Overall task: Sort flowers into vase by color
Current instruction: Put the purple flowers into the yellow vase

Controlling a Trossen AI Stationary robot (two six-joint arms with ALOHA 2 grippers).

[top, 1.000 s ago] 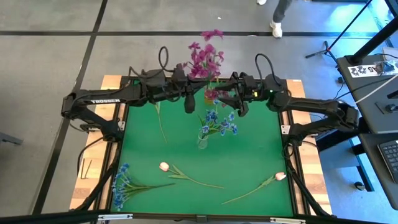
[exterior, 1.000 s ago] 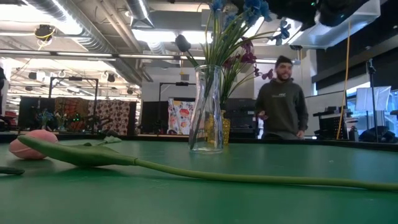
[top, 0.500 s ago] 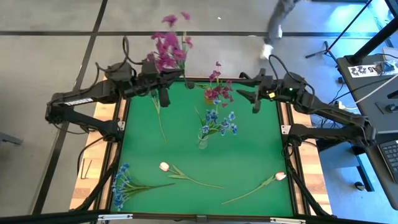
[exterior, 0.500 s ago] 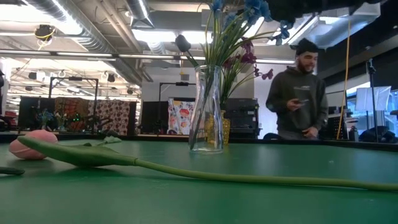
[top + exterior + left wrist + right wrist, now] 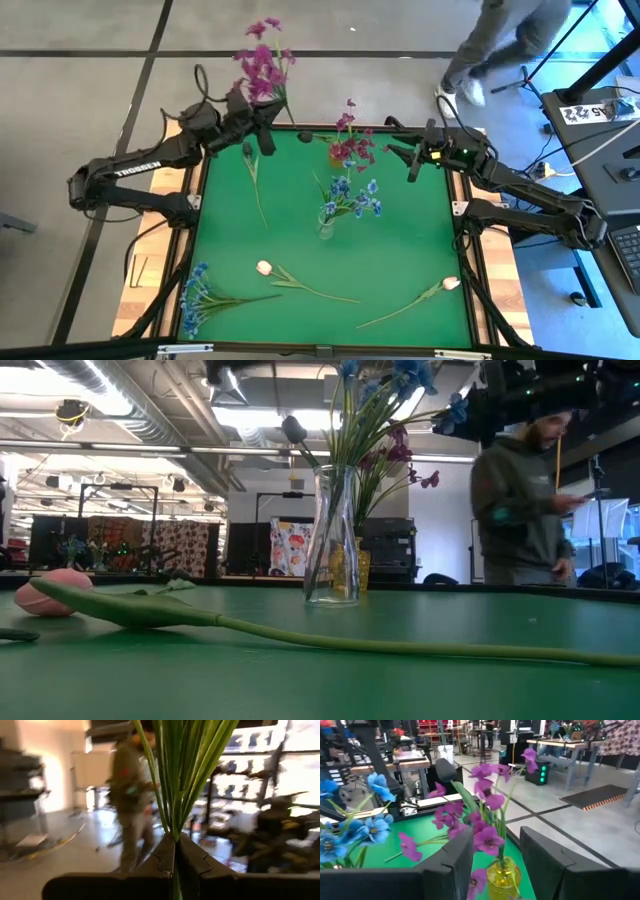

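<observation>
Left pincer [image 5: 262, 122] is clamped on a magenta spray [image 5: 259, 62], stems pinched tight between its fingers [image 5: 162, 857] in the wrist view. Over the last sec it's been swinging away from the middle toward the far-left corner of the surface [image 5: 400, 250], taking the bunch w/ it, blossoms now past the edge. Right pincer [image 5: 413, 160] is pulling back too, fingers apart, empty, w/ the yellow vase [image 5: 502, 872] of magenta just ahead of it. Clear vase [image 5: 326, 228] w/ blue sprays is further in. Looks like the spray isn't vased yet; tulips [image 5: 264, 267] and a blue spray [image 5: 195, 292] are lying well off, near side.
</observation>
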